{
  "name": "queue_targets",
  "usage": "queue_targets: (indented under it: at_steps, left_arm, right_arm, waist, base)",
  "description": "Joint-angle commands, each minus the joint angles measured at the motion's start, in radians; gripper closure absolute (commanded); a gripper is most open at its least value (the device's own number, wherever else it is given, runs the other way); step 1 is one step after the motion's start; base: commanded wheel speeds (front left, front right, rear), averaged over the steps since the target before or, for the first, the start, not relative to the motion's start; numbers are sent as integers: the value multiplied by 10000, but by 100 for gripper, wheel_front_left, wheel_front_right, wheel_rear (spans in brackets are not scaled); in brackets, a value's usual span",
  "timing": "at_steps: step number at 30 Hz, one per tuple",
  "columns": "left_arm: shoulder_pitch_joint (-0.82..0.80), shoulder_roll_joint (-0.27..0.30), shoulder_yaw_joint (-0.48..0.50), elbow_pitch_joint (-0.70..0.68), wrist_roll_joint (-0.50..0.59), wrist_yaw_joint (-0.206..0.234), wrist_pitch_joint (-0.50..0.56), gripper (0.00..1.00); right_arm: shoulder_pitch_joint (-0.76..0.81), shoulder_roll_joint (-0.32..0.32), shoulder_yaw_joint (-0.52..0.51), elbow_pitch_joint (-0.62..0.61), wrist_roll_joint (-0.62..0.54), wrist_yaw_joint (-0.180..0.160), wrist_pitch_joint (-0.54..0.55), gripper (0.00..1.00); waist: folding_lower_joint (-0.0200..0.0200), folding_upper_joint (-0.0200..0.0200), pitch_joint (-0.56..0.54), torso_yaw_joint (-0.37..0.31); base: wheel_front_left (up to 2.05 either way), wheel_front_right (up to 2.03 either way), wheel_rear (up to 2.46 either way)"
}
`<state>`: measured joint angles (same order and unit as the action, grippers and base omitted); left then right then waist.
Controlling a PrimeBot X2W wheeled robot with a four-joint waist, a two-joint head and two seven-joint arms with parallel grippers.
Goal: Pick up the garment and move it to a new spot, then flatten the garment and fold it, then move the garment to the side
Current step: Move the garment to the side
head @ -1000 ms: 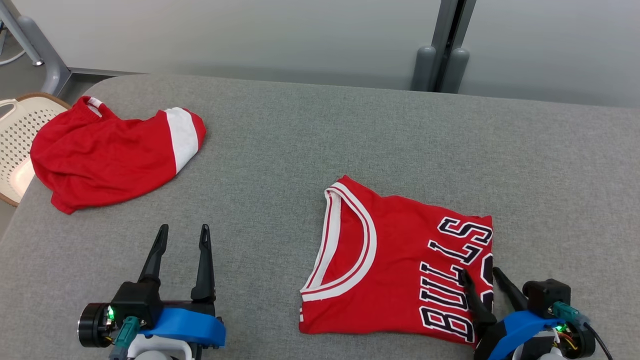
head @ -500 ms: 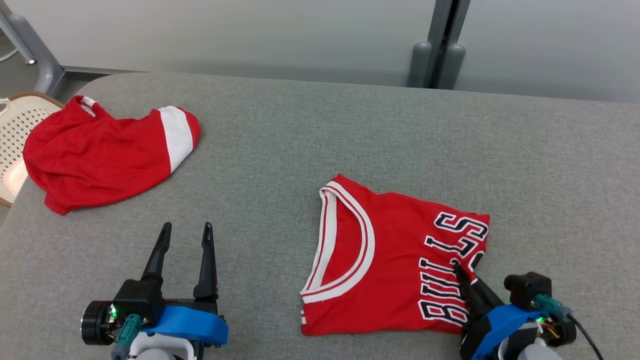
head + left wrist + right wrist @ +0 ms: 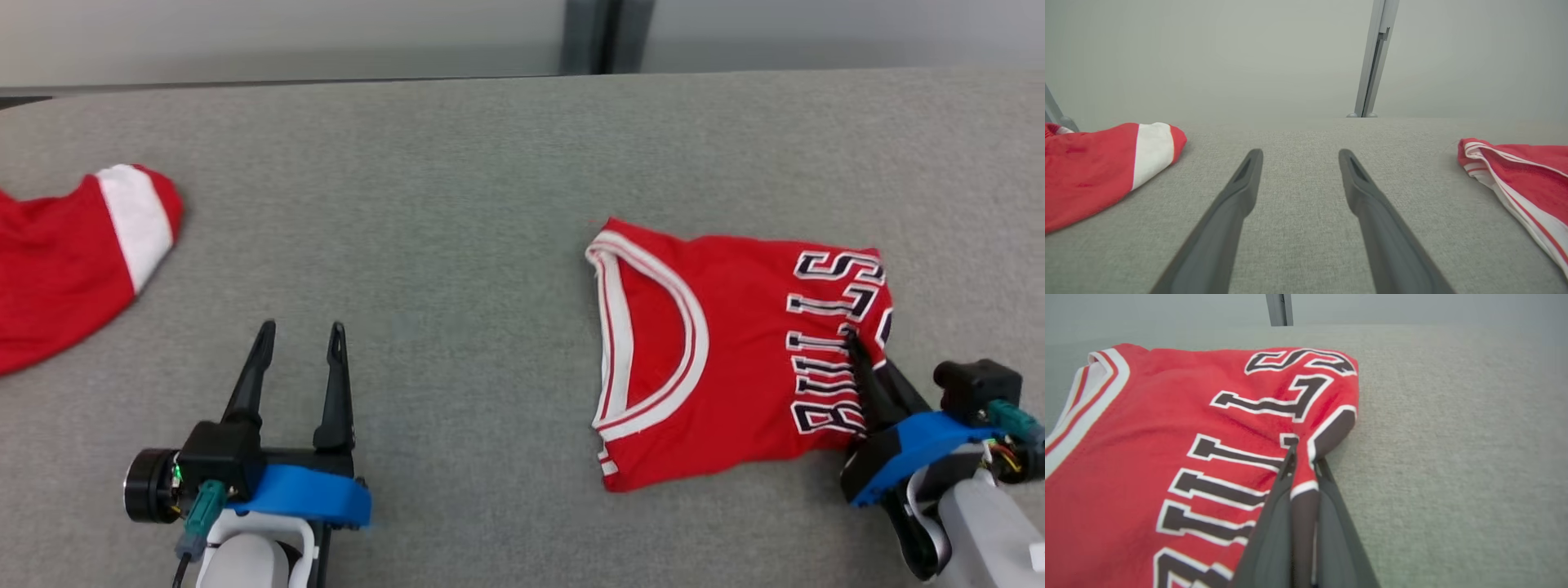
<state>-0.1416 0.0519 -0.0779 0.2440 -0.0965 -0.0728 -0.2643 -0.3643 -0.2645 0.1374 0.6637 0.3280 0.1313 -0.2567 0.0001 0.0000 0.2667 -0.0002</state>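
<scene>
The right gripper (image 3: 855, 343) pinched the jersey (image 3: 727, 367).
Fingers clamped its edge, lower right; left gripper (image 3: 300, 331), lower left, fingers apart.

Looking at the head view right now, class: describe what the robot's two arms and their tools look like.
The left tool and right tool each have two long, tapering dark fingers on a black block, a blue collar, a teal plug and a pale forearm. The left one shows a green light.

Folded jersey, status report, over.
Right gripper shut on edge of folded jersey. Left gripper open, empty. Other red garment far left, not in the way.
</scene>
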Motion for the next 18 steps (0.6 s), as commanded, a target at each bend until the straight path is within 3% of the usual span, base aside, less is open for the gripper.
queue_targets:
  at_steps: [1,10,18]
  left_arm:
    - [-199,3,-6,-55,55,-57,0,0]
    - [-852,272,59,-199,305,-75,0,0]
    - [-1143,422,144,-290,383,-113,0,0]
  right_arm:
    - [-92,-85,-110,-18,53,-9,-51,100]
    - [147,103,-691,-288,116,-9,-90,100]
    - [40,241,-866,-788,-184,-6,-93,100]
  waist:
    - [-1,0,75,-151]
    - [-1,0,820,-1397]
    - [-1,0,1041,-1518]
  base:
    - [0,0,0]
    - [0,0,0]
    - [0,0,0]
